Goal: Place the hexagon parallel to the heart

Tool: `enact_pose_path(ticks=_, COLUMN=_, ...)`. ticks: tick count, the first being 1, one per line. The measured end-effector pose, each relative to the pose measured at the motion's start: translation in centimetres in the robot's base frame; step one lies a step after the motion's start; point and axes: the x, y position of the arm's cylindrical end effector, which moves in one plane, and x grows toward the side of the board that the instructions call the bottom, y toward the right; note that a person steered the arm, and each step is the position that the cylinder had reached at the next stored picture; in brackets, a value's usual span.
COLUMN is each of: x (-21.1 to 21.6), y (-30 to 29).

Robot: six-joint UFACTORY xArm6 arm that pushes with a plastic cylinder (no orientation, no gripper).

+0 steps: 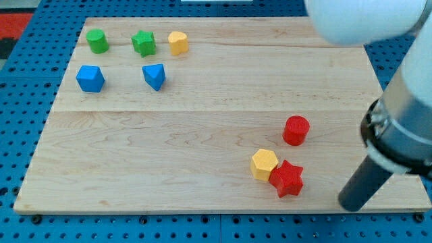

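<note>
The yellow hexagon [264,164] lies near the view's bottom, right of centre, touching the red star [287,179] at its lower right. The yellow heart [178,42] lies near the view's top left, just right of the green star [143,43]. My tip [351,204] rests on the board near the bottom right corner, right of the red star and apart from it. It touches no block.
A red cylinder [295,130] stands above the hexagon's right. A green cylinder [97,41] sits at the top left. A blue block [90,78] and a blue wedge-like block [154,76] lie below it. The arm's body [405,128] overhangs the wooden board's [202,135] right edge.
</note>
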Motion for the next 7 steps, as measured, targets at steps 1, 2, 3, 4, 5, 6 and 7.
enact_pose_path(ticks=1, x=-2.0, y=-6.5)
enact_pose_path(ticks=2, x=-4.9, y=-9.7)
enact_pose_path(ticks=3, x=-7.6, y=-13.2)
enact_pose_path(ticks=4, x=-3.6, y=-14.3)
enact_pose_path(ticks=5, x=-5.8, y=-18.3)
enact_pose_path(ticks=6, x=-13.3, y=-19.5)
enact_pose_path(ticks=7, x=-16.1, y=-20.2)
